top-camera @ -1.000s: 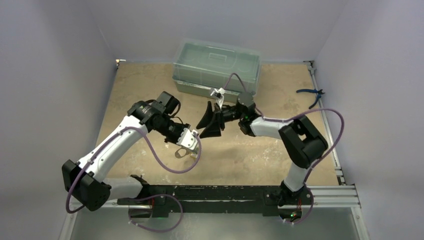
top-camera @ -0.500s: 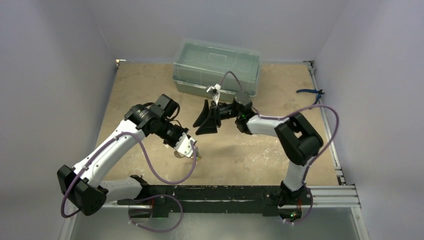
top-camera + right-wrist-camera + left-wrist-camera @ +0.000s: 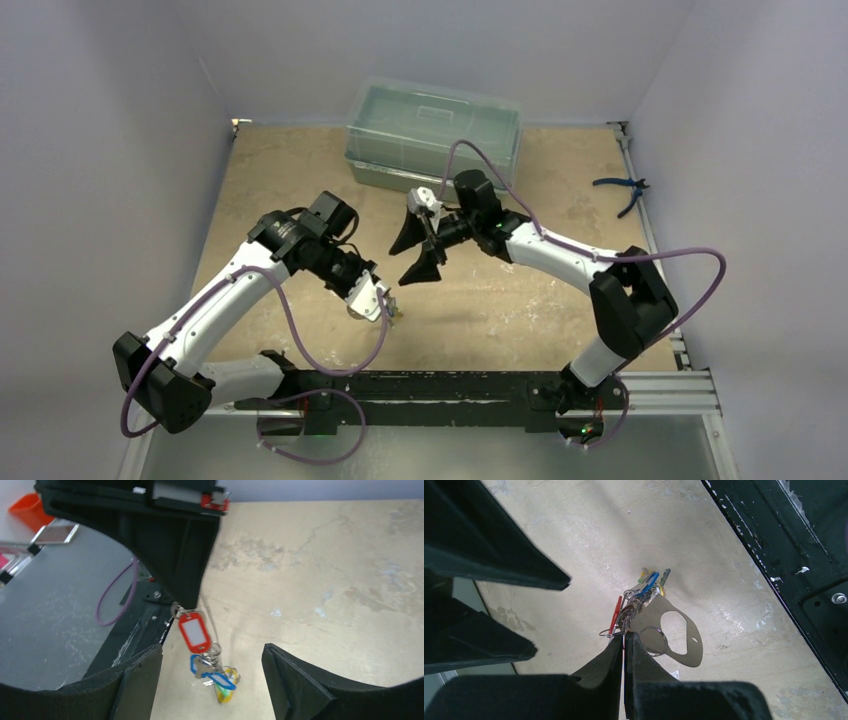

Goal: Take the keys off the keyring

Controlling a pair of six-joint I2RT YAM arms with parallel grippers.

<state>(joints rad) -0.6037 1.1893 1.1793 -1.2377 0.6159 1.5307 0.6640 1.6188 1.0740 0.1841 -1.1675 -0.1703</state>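
My left gripper [image 3: 384, 304] is shut, pinching the keyring [image 3: 625, 628] at its fingertips above the table. The bunch hangs from it. It holds a red tag [image 3: 195, 632], then blue, yellow and green tags [image 3: 216, 676] lower down; they also show in the left wrist view. A flat grey strap loop [image 3: 684, 647] and a loose thin ring [image 3: 655, 641] hang beside them. My right gripper [image 3: 420, 250] is open, just right of and beyond the left one. In the right wrist view, the right gripper [image 3: 212, 652] has one finger on either side of the bunch, both apart from it.
A clear plastic box [image 3: 432, 135] stands at the back of the table, close behind the right wrist. Blue-handled pliers [image 3: 622, 190] lie at the far right edge. The black base rail [image 3: 480, 385] runs along the near edge, close below the left gripper.
The right arm's elbow has swung out to the right and its open gripper has turned toward the left gripper. The left gripper has turned slightly in place, still holding the bunch.
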